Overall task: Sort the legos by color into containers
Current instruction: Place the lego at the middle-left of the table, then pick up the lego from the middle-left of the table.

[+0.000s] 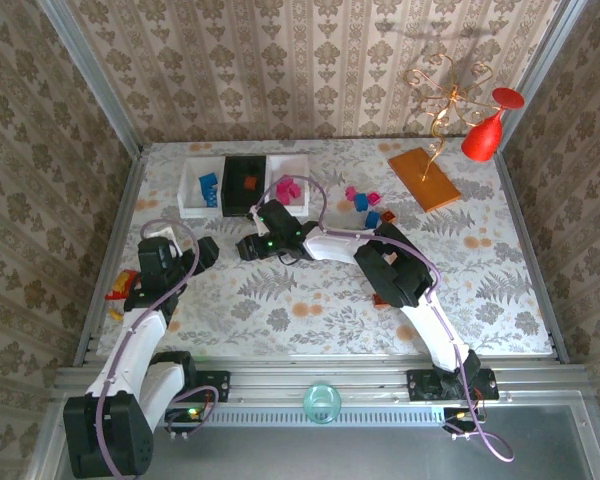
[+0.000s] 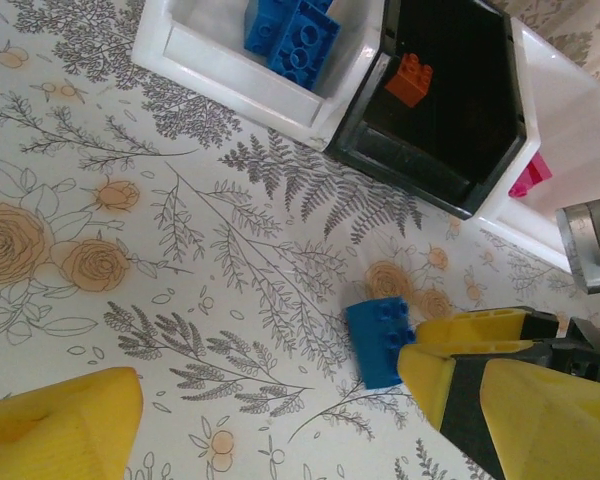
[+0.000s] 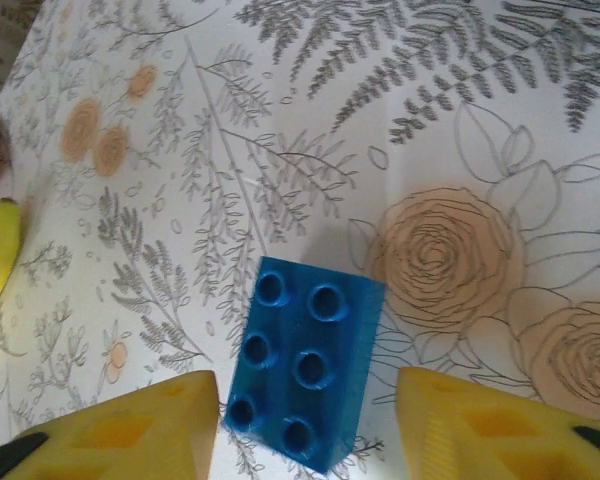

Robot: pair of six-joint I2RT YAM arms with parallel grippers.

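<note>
Since your left gripper (image 1: 208,250) is hanging with its fingers spread wide and nothing between them, I'm reading it as waiting for a pickup. Ahead of it, the left white tray (image 2: 240,80) is holding the blue bricks (image 2: 292,40). Touching that tray, the black tray (image 2: 420,165) is keeping one orange brick (image 2: 410,80), so the colour scheme is looking settled.

Closer in, toward the right side of those left fingers, the blue brick (image 3: 305,370) is lying flat on the table (image 1: 280,300). Your right gripper (image 3: 305,395) is straddling it with its fingers apart. There's a clear gap on one side and barely any on the other, so it isn't squeezing.

My guess is you're parking it there as a hand-off, because the blue tray is sitting on the left arm's side and the right arm is stretching well across.

Past the black tray, the right white tray (image 2: 560,120) is showing a pink brick (image 2: 532,172). Well behind the right gripper, near its elbow, loose legos (image 1: 373,198) are waiting, pinks and blues mixed.

I'm thinking the right fingers are going to need to clear out first, or the two grippers risk bumping.
</note>
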